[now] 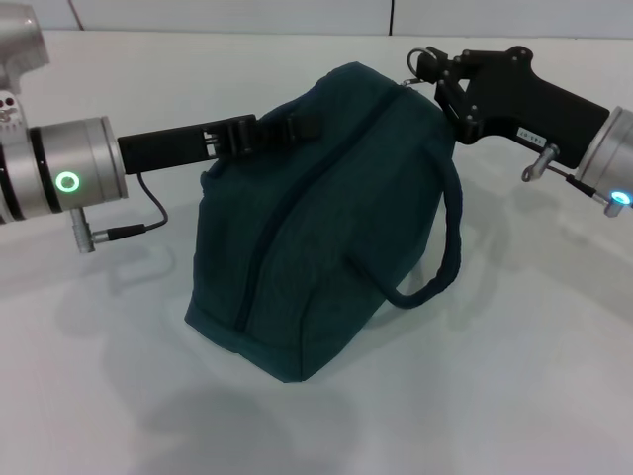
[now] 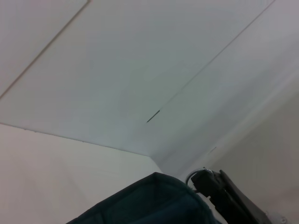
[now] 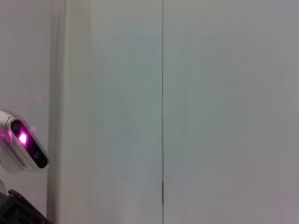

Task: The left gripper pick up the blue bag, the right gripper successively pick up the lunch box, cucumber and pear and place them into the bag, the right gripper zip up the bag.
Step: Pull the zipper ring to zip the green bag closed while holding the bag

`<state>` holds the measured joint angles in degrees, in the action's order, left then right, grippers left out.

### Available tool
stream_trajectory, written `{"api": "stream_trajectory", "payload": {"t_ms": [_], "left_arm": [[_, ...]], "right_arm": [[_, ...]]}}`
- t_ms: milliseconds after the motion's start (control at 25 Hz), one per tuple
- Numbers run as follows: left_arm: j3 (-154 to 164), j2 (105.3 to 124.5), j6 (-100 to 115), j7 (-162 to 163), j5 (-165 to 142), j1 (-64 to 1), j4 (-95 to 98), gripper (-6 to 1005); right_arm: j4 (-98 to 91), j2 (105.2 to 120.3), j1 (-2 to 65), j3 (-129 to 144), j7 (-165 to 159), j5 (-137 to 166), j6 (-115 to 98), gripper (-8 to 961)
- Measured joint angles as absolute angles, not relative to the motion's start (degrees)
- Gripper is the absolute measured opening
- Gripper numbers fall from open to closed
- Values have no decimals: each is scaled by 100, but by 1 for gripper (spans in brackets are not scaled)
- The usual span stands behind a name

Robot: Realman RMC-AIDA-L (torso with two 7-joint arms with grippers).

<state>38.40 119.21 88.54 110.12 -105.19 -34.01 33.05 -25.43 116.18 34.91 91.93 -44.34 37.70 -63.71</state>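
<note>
Teal blue bag point(image 1: 316, 228) sits mid-table, zip line running front to back; your right gripper point(image 1: 437, 77) is pinched on the ring pull at its far end, left gripper point(image 1: 259, 134) closing on the bag's upper left side.

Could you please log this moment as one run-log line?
Left gripper: closing on dark teal fabric bag | right gripper: at zipper ring pull | zipper: appears closed

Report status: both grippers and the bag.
Left gripper closing on the blue bag at its top. Right gripper at the zipper's far end, ring pull in its fingertips. Bag tilted on the table. Nothing in the way.
</note>
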Motion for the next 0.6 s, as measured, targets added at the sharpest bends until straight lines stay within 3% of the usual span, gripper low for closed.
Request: {"api": "stream_trajectory", "payload": {"t_ms": [160, 400, 600], "left_arm": [[3842, 11929, 9008, 10853, -10399, -3392, 3276, 131], [3844, 11958, 9289, 10526, -10303, -3370, 3244, 53], [3934, 11962, 9474, 10465, -10261, -3386, 3176, 53]], "right_arm": [[-2530, 11609, 3419, 9193, -4461, 3648, -6539, 59], [-2508, 11597, 3360, 9193, -4828, 3411, -6694, 71], [-2452, 11597, 3357, 9190, -5068, 3408, -6685, 81]]}}
